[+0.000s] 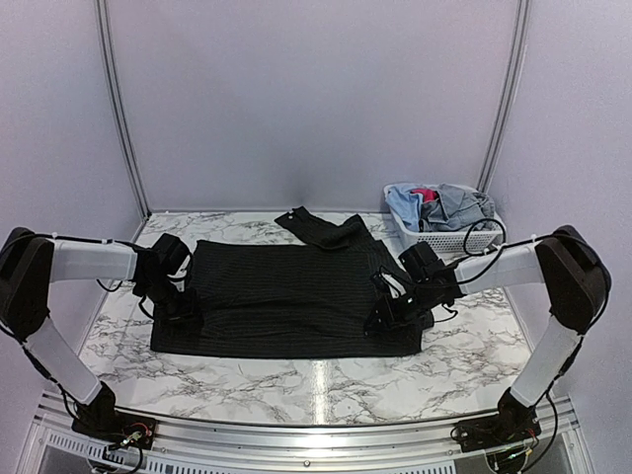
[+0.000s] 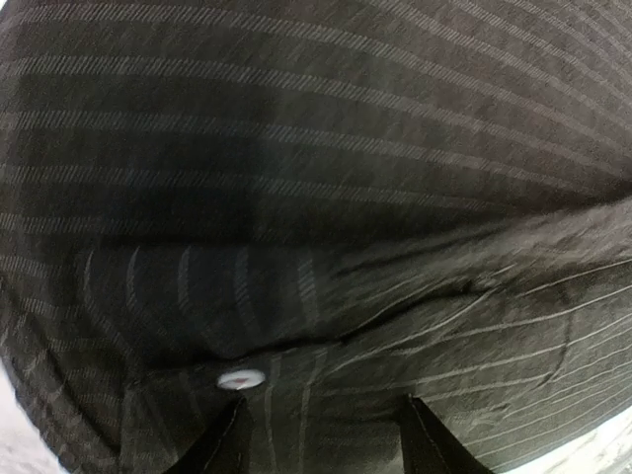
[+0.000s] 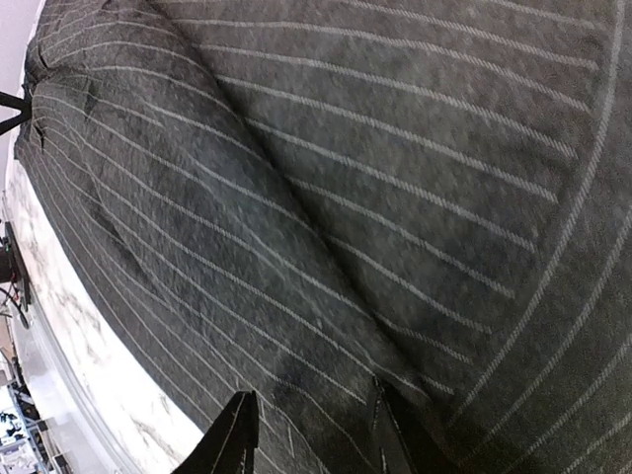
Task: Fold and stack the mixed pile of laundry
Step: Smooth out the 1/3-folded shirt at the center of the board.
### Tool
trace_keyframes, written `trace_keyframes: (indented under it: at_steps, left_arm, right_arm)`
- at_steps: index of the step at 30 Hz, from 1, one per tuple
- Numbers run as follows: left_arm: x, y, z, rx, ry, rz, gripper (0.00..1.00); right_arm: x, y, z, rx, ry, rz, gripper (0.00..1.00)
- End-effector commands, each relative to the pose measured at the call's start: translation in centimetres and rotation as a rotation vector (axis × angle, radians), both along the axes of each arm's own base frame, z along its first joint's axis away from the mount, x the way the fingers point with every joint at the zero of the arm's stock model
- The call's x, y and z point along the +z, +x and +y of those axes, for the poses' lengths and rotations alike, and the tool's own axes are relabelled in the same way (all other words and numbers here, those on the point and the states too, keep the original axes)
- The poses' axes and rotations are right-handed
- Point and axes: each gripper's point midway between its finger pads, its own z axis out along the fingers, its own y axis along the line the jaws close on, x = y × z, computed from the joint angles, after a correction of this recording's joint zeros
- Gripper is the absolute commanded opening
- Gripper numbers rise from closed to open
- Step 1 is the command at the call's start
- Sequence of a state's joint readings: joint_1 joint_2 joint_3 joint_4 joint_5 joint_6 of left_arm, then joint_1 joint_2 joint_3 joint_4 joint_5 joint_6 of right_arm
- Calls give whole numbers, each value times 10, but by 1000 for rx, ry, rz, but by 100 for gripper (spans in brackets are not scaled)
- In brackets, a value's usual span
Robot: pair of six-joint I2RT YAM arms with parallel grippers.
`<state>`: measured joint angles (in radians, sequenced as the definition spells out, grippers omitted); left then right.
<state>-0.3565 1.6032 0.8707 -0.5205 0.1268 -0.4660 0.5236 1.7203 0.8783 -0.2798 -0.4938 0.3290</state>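
A large black pinstriped shirt (image 1: pixel 286 291) lies spread flat on the marble table (image 1: pixel 296 380), with one sleeve (image 1: pixel 321 229) trailing toward the back. My left gripper (image 1: pixel 181 301) is down on the shirt's left edge. In the left wrist view its jaws (image 2: pixel 324 425) stand apart over striped cloth, beside a white button (image 2: pixel 241 378). My right gripper (image 1: pixel 383 308) rests on the shirt's right side, and there too the jaws (image 3: pixel 311 425) are apart with cloth (image 3: pixel 395 197) lying between them. The rest of the mixed laundry pile (image 1: pixel 439 204) sits in the basket: light blue, grey-blue and pink-red pieces.
A white lattice basket (image 1: pixel 449 242) stands at the back right, close behind my right arm. Bare marble (image 3: pixel 79 336) shows along the shirt's near edge. Walls with metal rails close off the back and both sides.
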Motion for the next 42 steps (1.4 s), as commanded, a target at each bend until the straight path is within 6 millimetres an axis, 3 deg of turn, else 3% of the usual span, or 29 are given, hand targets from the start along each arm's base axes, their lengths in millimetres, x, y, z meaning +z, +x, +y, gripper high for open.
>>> trace_keyframes:
  at_steps: [1,6,9,12,15,18,21,26,30,34,38,42]
  left_arm:
    - [-15,-58,25,27,161,163,55]
    - [-13,-96,13,81,52,258,55]
    - [-3,-107,20,123,43,230,57]
    - [26,-86,22,130,39,92,63]
    - [61,-57,5,24,-6,-56,64]
    - [93,-45,-36,-196,-74,-167,62]
    - [106,-51,-71,-426,-80,-237,60]
    - [99,-75,-108,-772,21,-313,56]
    - [96,-89,-154,-946,-63,-371,47]
    - [92,-93,-196,-1100,-88,-468,41]
    - [83,-91,-225,-1209,-65,-504,37]
    - [74,-94,-248,-1301,-54,-522,36]
  right_arm:
    - [-33,-63,-34,-22,-131,188,40]
    - [-31,-106,-38,-41,-101,258,42]
    - [-26,-116,-41,-50,-85,263,43]
    - [-7,-100,-42,-61,-94,182,44]
    - [26,-72,-28,-45,-49,51,43]
    - [47,-59,-13,-4,-19,-17,41]
    - [57,-58,0,45,13,-31,40]
    - [61,-66,21,113,66,-11,38]
    - [60,-71,32,135,67,-16,38]
    - [42,-73,25,116,33,6,37]
    - [14,-82,17,98,-9,67,36]
    - [1,-83,13,61,-16,93,35]
